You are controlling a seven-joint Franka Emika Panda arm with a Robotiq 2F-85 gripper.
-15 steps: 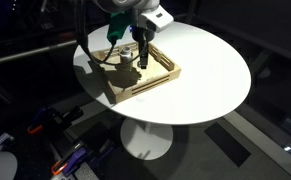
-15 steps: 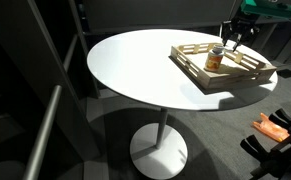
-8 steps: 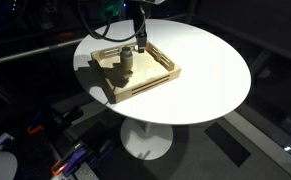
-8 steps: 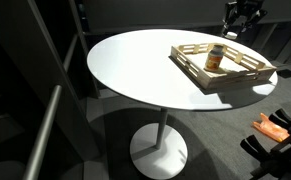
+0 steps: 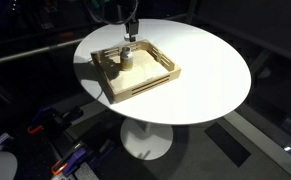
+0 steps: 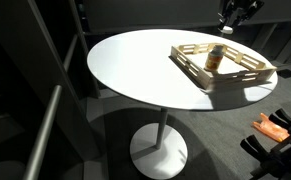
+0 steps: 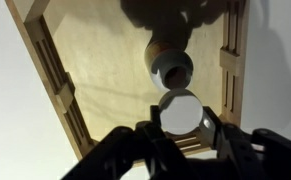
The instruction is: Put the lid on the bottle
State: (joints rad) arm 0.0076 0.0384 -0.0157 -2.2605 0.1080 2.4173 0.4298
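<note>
The bottle (image 5: pixel 126 60) is a small greyish cylinder standing upright inside the square wooden tray (image 5: pixel 145 88). It shows in both exterior views (image 6: pixel 215 58) and in the wrist view (image 7: pixel 172 68), where its top is open. My gripper (image 7: pixel 180 120) is shut on the lid (image 7: pixel 180 112), a small round white cap held between the fingertips. In the exterior views the gripper (image 5: pixel 131 33) (image 6: pixel 228 27) hangs well above the tray, over or just beside the bottle.
The tray (image 6: pixel 225 80) lies on a round white pedestal table (image 5: pixel 205 70) (image 6: pixel 135 70), near its rim. The tray's slatted wooden walls (image 7: pixel 50 70) surround the bottle. Dark floor, a rail and cluttered gear surround the table.
My gripper has risen from low inside the tray to well above it and shifted toward the bottle, carrying the lid. The bottle and tray have not moved.
</note>
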